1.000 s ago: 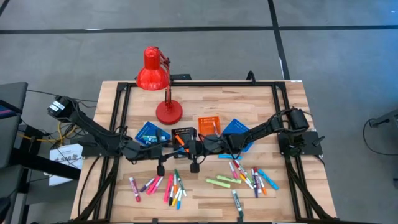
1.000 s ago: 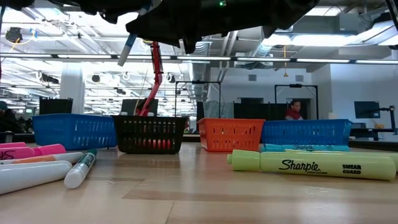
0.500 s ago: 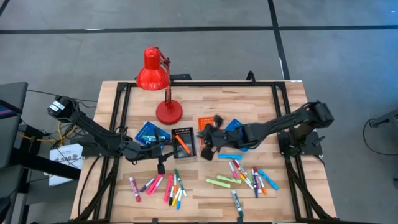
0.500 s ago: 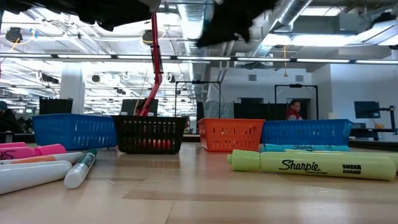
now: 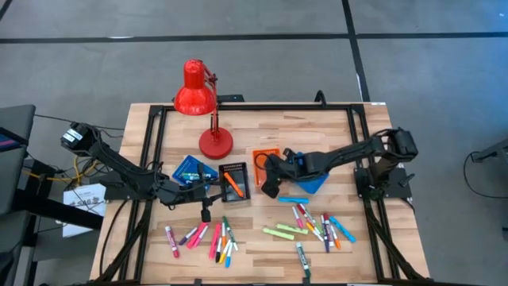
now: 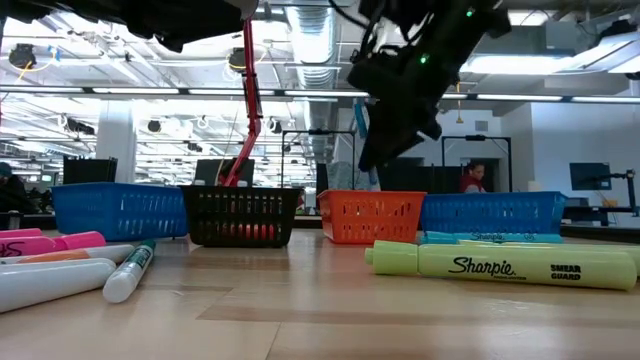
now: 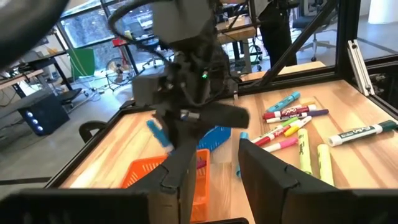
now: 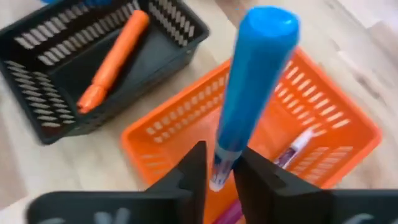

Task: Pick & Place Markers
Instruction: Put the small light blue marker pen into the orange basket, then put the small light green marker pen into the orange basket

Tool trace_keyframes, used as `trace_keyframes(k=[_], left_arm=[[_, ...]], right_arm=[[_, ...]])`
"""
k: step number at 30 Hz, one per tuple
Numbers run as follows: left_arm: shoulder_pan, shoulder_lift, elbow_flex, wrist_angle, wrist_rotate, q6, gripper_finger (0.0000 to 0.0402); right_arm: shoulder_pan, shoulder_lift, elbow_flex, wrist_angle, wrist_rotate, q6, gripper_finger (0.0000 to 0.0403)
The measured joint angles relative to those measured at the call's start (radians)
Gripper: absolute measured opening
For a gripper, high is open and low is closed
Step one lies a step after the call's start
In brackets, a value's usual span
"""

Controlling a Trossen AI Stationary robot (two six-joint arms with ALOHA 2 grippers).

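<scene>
My right gripper [image 8: 219, 177] is shut on a blue marker [image 8: 255, 81] above the orange tray [image 8: 348, 134], which holds a white-and-purple marker [image 8: 298, 146]. In the high view the right gripper [image 5: 270, 171] hangs at that tray's near edge [image 5: 266, 156]. An orange marker [image 8: 112, 59] lies in the black tray [image 5: 235, 181]. My left gripper [image 7: 214, 168] stands open and level with nothing between its fingers, just left of the black tray [image 5: 216, 189]. Many loose markers [image 5: 210, 238] [image 5: 317, 226] lie on the table's near half. My right gripper pinches the blue marker near one end [image 8: 222, 163] between its two fingers. The fingers slant down from above and from the table's right. The marker stands across the fingers, its blue end up. It is lifted clear, over the orange tray.
A blue tray [image 5: 193, 169] stands left of the black one, another blue tray [image 5: 308, 173] right of the orange one. A red desk lamp [image 5: 202, 103] stands at the far side. A black frame [image 5: 151, 159] borders the table.
My right gripper has drawn away from the left gripper over the black tray and gone toward the table's right and far side, to the orange tray. It has tipped downward and rolled, carrying the blue marker. My left arm has stayed put.
</scene>
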Motion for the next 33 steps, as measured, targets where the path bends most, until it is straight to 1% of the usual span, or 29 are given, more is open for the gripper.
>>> trace_keyframes(k=[3, 8, 10, 12, 14, 16, 19, 24, 26, 28, 33], left_arm=[[0.0, 0.0, 0.0, 0.0, 0.0, 0.0, 0.0117], [0.0, 0.0, 0.0, 0.001, 0.0, 0.0, 0.0117], [0.0, 0.0, 0.0, 0.001, 0.0, 0.0, 0.0116], [0.0, 0.0, 0.0, 0.0, 0.0, 0.0, 0.0116], [0.0, 0.0, 0.0, -0.001, 0.0, 0.0, 0.0117], [0.0, 0.0, 0.0, -0.002, 0.0, 0.0, 0.0117], [-0.002, 0.0, 0.0, -0.007, 0.0, 0.0, 0.0117], [-0.002, 0.0, 0.0, -0.011, 0.0, -0.056, 0.0118], [-0.002, 0.0, 0.0, -0.011, 0.0, -0.076, 0.0118], [-0.002, 0.0, 0.0, -0.011, 0.001, -0.078, 0.0118], [-0.002, 0.0, 0.0, -0.011, 0.001, -0.079, 0.0118]], right_arm=[[-0.011, 0.004, 0.001, -0.008, 0.006, -0.06, 0.0108], [-0.002, -0.021, 0.039, -0.036, 0.002, -0.091, 0.0172], [0.01, -0.04, 0.076, -0.104, 0.002, -0.091, 0.0192], [0.031, -0.061, 0.121, -0.212, -0.005, -0.088, 0.0208], [0.054, -0.079, 0.165, -0.318, -0.052, -0.052, 0.0219], [0.083, -0.094, 0.195, -0.407, -0.124, 0.017, 0.0224], [0.143, -0.102, 0.2, -0.497, -0.21, 0.165, 0.0225], [0.266, -0.053, 0.198, -0.674, -0.285, 0.483, 0.0216], [0.307, -0.029, 0.197, -0.724, -0.351, 0.575, 0.0213], [0.327, -0.017, 0.197, -0.756, -0.417, 0.587, 0.0209], [0.33, 0.005, 0.179, -0.751, -0.456, 0.603, 0.0203]])
